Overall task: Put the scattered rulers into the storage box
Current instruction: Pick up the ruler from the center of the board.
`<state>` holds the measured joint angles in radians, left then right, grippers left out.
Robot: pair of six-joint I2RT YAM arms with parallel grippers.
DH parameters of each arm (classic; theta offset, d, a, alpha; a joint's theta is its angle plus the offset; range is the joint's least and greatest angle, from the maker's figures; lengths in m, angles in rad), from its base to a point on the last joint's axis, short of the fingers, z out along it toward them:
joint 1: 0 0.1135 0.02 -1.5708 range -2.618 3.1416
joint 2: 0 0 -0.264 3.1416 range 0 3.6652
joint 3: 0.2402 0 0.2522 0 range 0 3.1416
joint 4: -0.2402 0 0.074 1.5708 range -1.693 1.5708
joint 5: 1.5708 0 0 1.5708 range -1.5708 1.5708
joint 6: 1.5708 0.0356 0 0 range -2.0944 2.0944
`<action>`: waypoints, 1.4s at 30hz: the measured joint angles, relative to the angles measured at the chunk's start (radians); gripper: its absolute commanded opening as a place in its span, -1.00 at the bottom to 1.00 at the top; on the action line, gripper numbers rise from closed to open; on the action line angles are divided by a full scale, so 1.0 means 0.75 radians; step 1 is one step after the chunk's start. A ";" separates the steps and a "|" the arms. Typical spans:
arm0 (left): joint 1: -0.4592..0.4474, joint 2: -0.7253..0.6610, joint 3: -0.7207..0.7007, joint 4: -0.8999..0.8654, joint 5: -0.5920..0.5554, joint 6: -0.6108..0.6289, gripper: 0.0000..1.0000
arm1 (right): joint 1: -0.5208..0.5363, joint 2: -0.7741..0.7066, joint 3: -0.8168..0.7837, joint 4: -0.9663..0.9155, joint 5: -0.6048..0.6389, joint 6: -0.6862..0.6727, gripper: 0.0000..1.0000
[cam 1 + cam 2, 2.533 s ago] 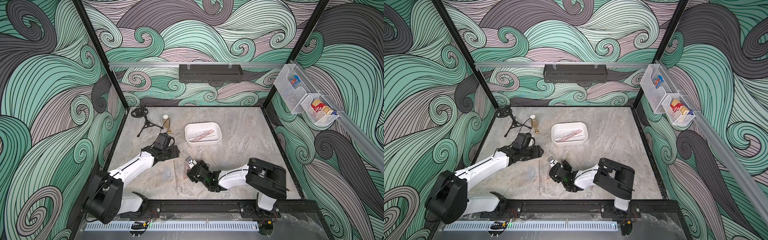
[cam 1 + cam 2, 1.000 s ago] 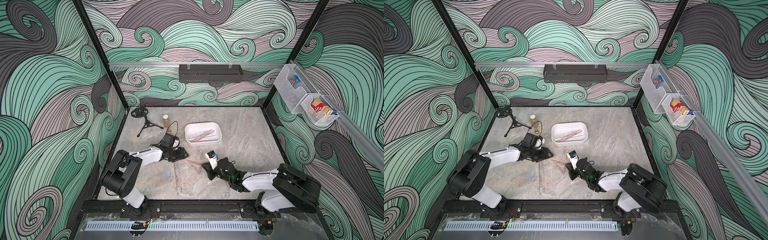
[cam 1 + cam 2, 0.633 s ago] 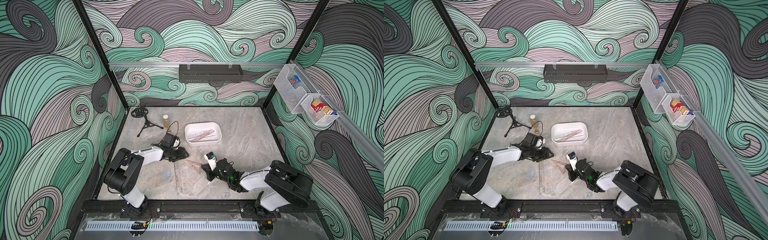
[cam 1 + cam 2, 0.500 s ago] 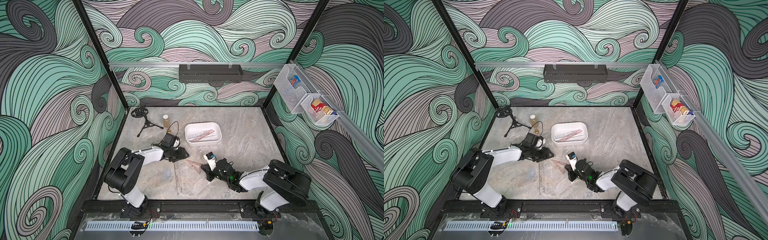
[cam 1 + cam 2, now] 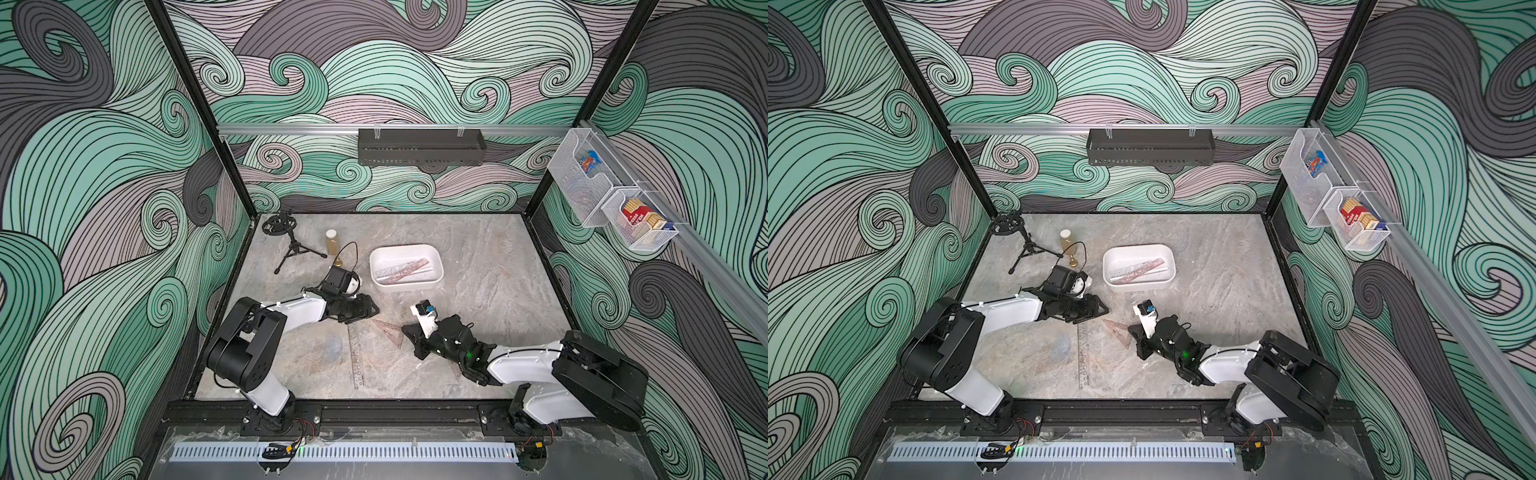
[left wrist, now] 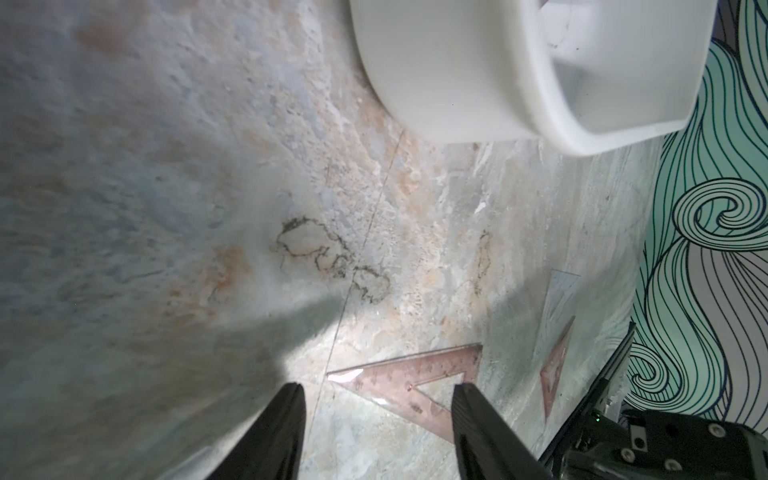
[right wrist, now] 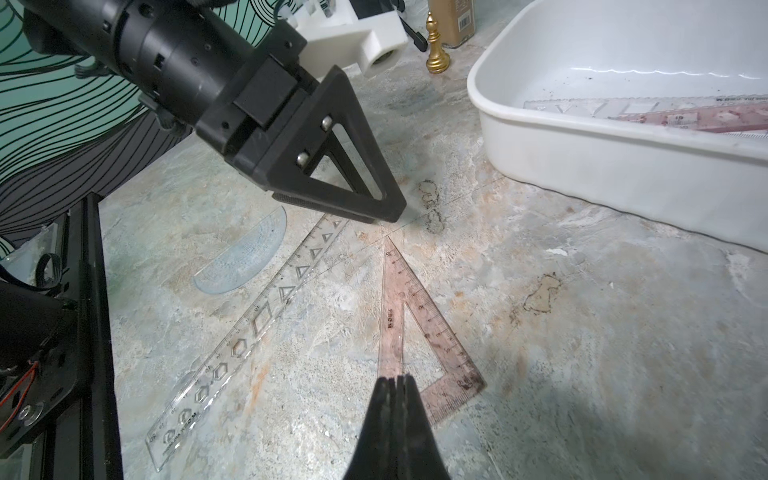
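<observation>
Both the left arm (image 5: 299, 309) and the right arm (image 5: 523, 365) pair white shells with black joints. The left pincer (image 7: 392, 210) has black, open triangular fingers (image 7: 286, 166) fastened by two silver screws (image 7: 303, 158). A black cable (image 5: 351, 249) loops above its wrist; a green light (image 5: 469, 354) glows on the right arm.

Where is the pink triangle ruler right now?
In both top views the pink triangle ruler lies flat on the table, between the left gripper and the right gripper, beside the long clear ruler, near the storage box.

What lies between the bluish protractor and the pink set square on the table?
The long clear ruler, lying flat with its stencil cut-outs facing up. The right wrist view shows it most plainly.
</observation>
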<state>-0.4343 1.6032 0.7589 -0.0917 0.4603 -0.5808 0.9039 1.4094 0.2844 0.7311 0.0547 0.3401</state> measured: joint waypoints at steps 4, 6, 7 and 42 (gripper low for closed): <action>0.000 -0.004 0.000 0.003 0.002 0.001 0.21 | 0.000 0.067 -0.004 -0.004 0.006 -0.019 -0.94; -0.001 -0.004 0.001 0.004 0.002 0.001 0.21 | 0.000 0.093 -0.004 -0.018 0.009 -0.032 -0.93; 0.000 -0.004 0.001 0.004 0.002 0.001 0.21 | -0.001 0.099 -0.004 -0.021 0.010 -0.037 -0.94; 0.000 -0.001 0.000 0.005 0.001 -0.001 0.21 | -0.001 0.280 0.068 0.008 -0.007 -0.086 -1.00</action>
<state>-0.4343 1.6028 0.7589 -0.0879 0.4610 -0.5812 0.9035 1.6196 0.3355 0.7372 0.0498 0.2756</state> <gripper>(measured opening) 0.608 0.050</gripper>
